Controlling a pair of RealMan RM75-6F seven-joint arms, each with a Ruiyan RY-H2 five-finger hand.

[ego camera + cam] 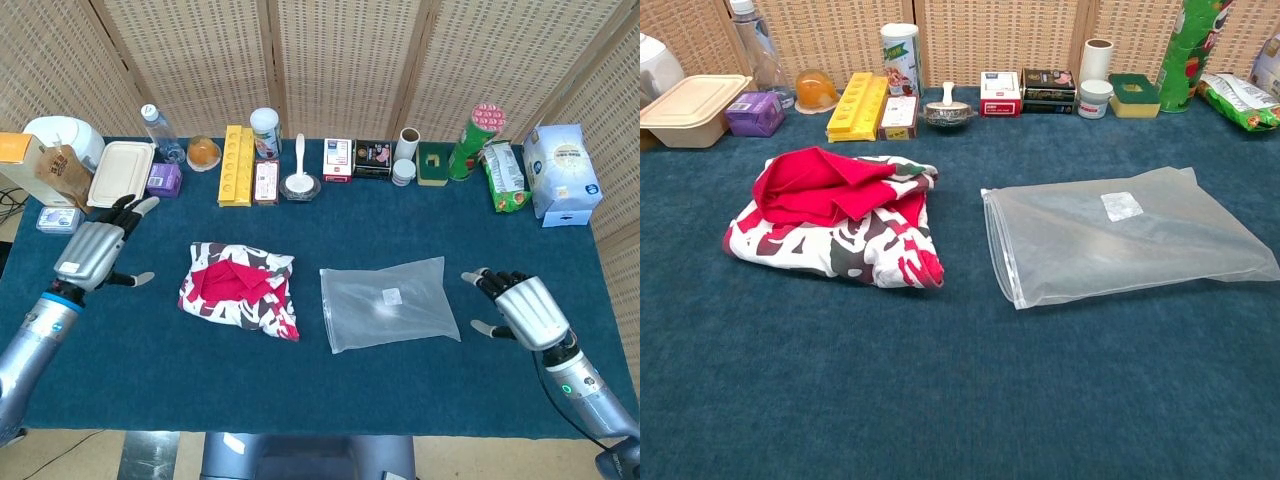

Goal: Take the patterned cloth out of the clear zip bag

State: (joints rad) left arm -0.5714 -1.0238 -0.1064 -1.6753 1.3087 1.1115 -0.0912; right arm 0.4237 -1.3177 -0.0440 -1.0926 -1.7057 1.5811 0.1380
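The patterned cloth (240, 291) (836, 217), red, white and grey, lies in a crumpled heap on the blue table, left of centre. The clear zip bag (388, 302) (1126, 236) lies flat and empty to its right, a small gap between them. My left hand (94, 252) hovers well left of the cloth, fingers spread, holding nothing. My right hand (525, 310) is to the right of the bag, apart from it, fingers spread and empty. Neither hand shows in the chest view.
Along the table's far edge stand a lidded tray (121, 174), a bottle (158, 131), a yellow box (236, 165), a spoon in a dish (300, 180), small boxes (372, 158), a green tube can (473, 140) and snack bags (508, 176).
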